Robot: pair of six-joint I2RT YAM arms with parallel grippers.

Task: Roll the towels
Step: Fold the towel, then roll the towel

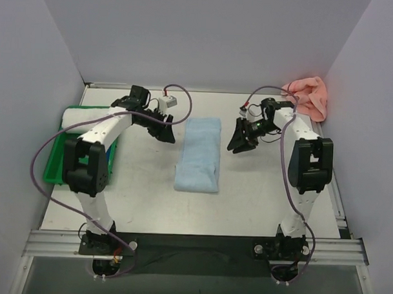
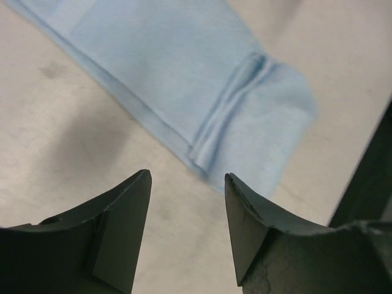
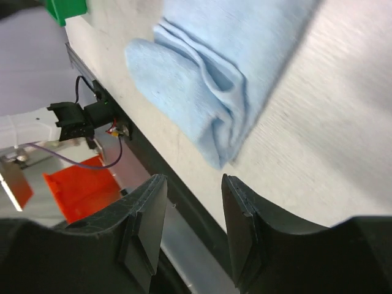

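We see three soft cloth towels: the blue towel (image 1: 198, 153) lies as a flat folded strip, the pink towel (image 1: 308, 94) crumpled, the white towel rolled up in the green basket. Our left gripper (image 2: 187, 181) and right gripper (image 3: 194, 182) gape partway, empty.

A pale grey table (image 1: 259, 201) filled the middle of the overhead frame, its top matte and faintly scuffed. Plain white walls boxed it in: a back wall (image 1: 207, 38) across the top, a left wall (image 1: 24, 83) and a right wall (image 1: 371, 127) slanting down the sides. An aluminium rail (image 1: 51, 242) ran along the table's lower edge, with a dull grey-green surface (image 1: 198, 286) below it. The light was soft and even, casting only weak shadows. In the right wrist view an orange patch (image 3: 86, 190) showed at lower left, beyond the table edge.
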